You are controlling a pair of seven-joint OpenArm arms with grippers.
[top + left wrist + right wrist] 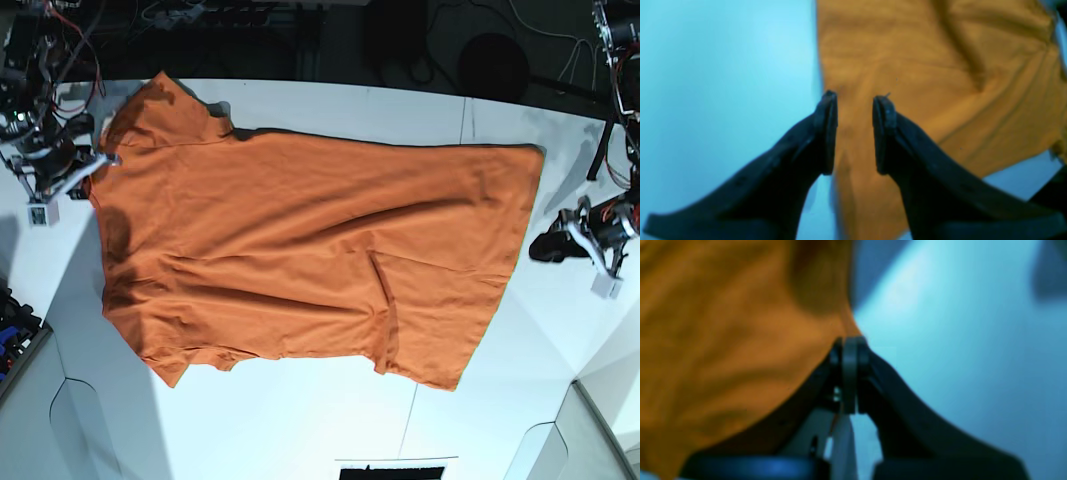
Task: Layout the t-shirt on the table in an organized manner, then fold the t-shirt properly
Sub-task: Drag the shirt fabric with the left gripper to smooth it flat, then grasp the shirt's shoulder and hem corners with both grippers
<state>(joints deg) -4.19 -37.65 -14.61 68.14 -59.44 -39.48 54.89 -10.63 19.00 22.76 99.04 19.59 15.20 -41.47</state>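
In the left wrist view the left gripper fills the lower half of the frame, its two dark fingers standing apart with a clear gap and nothing between them. They hang over the straight edge of the shirt, which takes up the centre and right of that frame; the pale table fills the left.

In the right wrist view the right gripper sits at centre, its fingers pressed together on the edge of the orange cloth, which spreads blurred across the left half of the frame. The table shows on the right.

In the base view the shirt lies spread almost flat across the middle of the white table, collar end toward the left of the frame and hem toward the right. A long crease runs across its middle, and a fold stands up near the lower centre. One sleeve points to the upper left, the other lies at the lower left. The right gripper is at the left edge of the frame, at the shirt's upper-left border. The left gripper is at the right, just off the hem, not touching it. A thin dark seam crosses the table at upper right.
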